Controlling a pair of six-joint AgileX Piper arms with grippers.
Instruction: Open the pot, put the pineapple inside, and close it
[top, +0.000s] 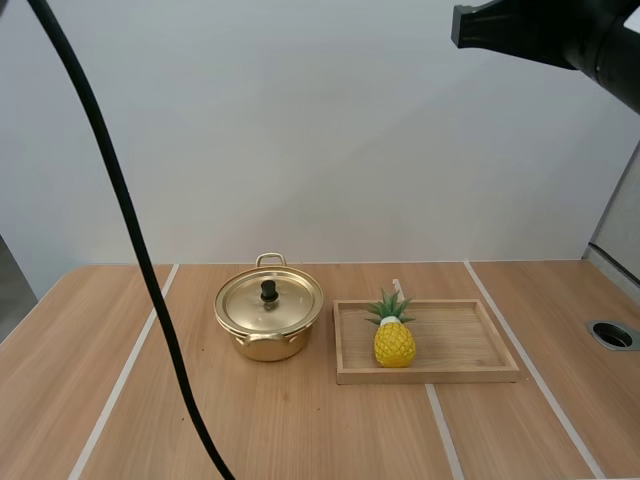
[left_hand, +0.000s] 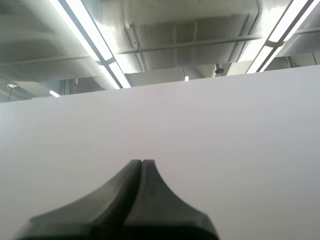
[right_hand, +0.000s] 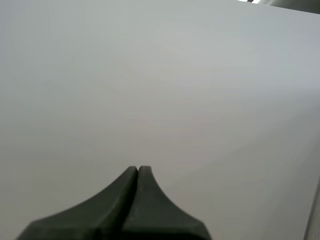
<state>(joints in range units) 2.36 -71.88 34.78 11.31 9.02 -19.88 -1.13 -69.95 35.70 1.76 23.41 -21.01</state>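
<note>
Lidded gold metal pot (top: 269, 318); yellow toy pineapple (top: 394, 338) at its 3 o'clock. Left pincer (left_hand: 141, 165), right pincer (right_hand: 137, 172): pressed together. Likely risk: small black lid knob (top: 268, 290) slips free.

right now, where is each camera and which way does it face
High: behind and above the arms, looking down at pot, pineapple, tray; right arm up high.
Left wrist: rides its arm, facing white wall; left gripper shut.
Right wrist: rides its arm, facing wall; right gripper shut.
Both wrist views share the wall.
</note>
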